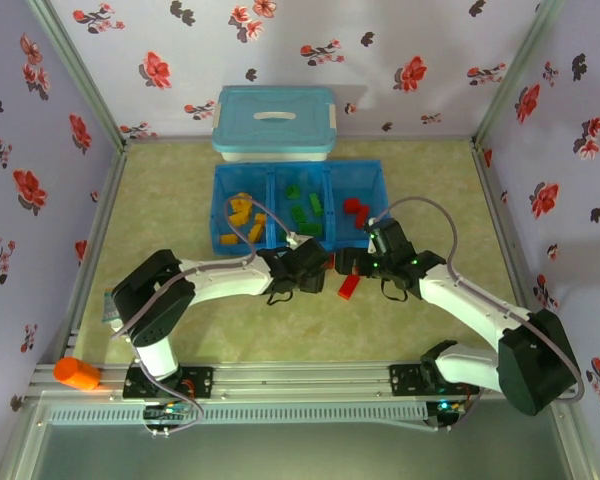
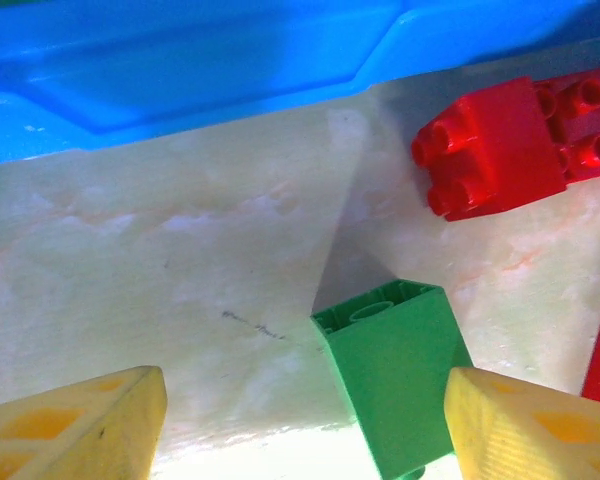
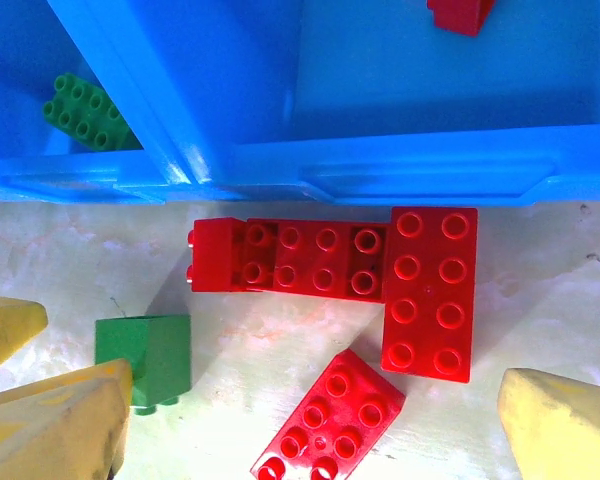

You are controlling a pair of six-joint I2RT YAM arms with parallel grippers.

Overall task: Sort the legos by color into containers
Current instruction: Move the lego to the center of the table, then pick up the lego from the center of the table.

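The blue tray (image 1: 271, 203) holds yellow legos (image 1: 243, 215) in its left compartment, green ones (image 1: 305, 210) in the middle and red ones (image 1: 358, 210) on the right. Both grippers meet just in front of it. My left gripper (image 2: 305, 420) is open, and a green lego (image 2: 395, 370) lies on the table close against its right finger (image 2: 535, 425). My right gripper (image 3: 315, 420) is open above a loose red lego (image 3: 330, 420). More red legos (image 3: 425, 290) lie together in an L by the tray's front rim (image 3: 380, 165). The green lego (image 3: 145, 360) sits beside my right gripper's left finger (image 3: 50, 420).
A light blue lidded box (image 1: 275, 122) stands behind the tray against the back wall. An orange cylinder (image 1: 77, 373) rests on the near rail at the left. Floral walls close in the table on three sides.
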